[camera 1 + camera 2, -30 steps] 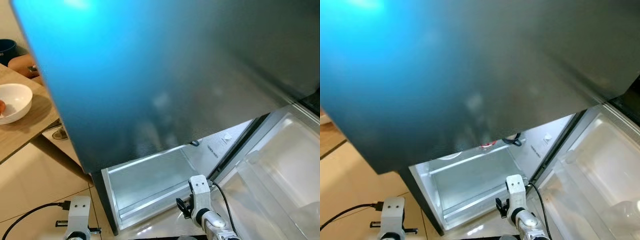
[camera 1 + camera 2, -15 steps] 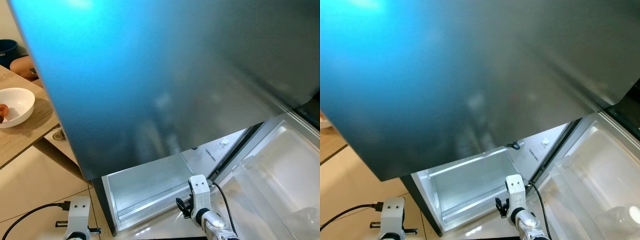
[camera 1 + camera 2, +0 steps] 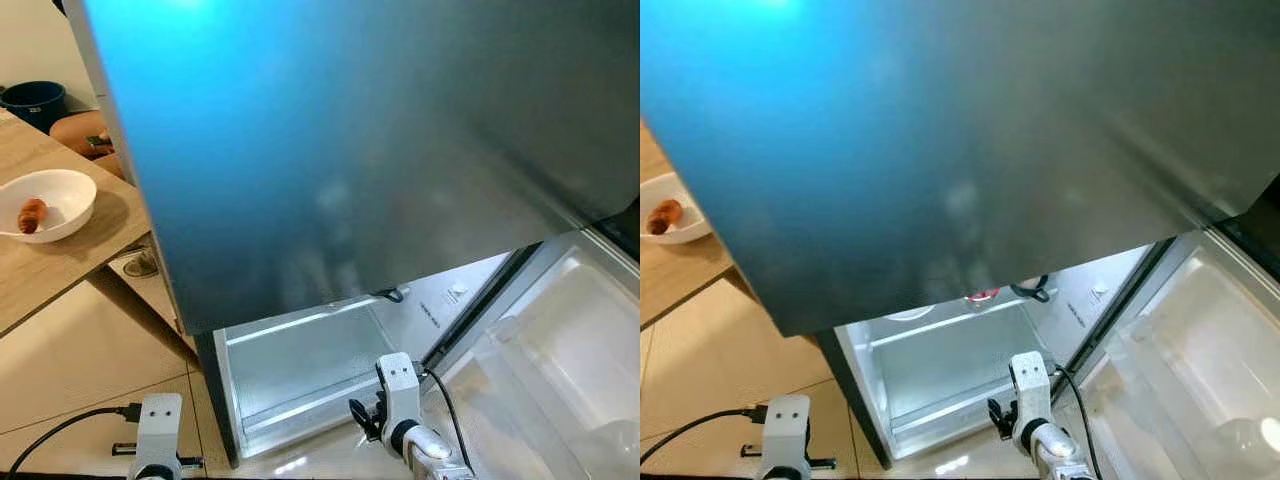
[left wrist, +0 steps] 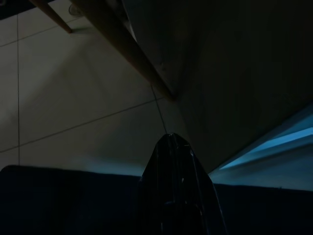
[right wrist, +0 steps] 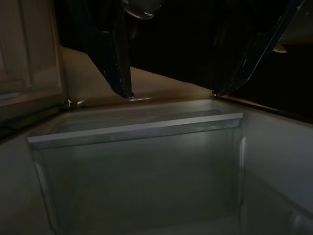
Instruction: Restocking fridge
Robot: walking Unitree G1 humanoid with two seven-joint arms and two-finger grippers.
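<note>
The fridge door [image 3: 380,150], a broad dark panel with a bright blue sheen across its upper left part, is seen close in front of the head camera and hides most of the fridge behind it. Below its lower edge the lit interior of the fridge [image 3: 940,370] is seen, with a clear drawer [image 3: 300,375] whose white rim runs across the opening. A red-and-white item [image 3: 982,296] is glimpsed just above the drawer, too hidden to be told. At the right, pale translucent door shelves [image 3: 560,350] are seen, and a rounded clear container [image 3: 1250,435] rests low in them.

The right gripper [image 5: 171,93] is held before the drawer with its two black fingers [image 5: 120,63] spread apart and nothing between them; the drawer's front wall [image 5: 137,166] is seen beyond the tips. The right arm's white wrist [image 3: 398,385] is seen low in the head views, just in front of the drawer. The left gripper [image 4: 171,147] hangs in shade over the tiled floor [image 4: 73,98], its fingers drawn together to one point. The left arm's white wrist [image 3: 158,420], with a black cable [image 3: 70,425] leading to it, is seen over the beige tiles.

At the left a wooden table [image 3: 50,270] is seen, and on it a white bowl [image 3: 55,195] with a brown piece of food [image 3: 32,213] inside. Behind the table a dark blue bin [image 3: 35,100] stands on the floor
</note>
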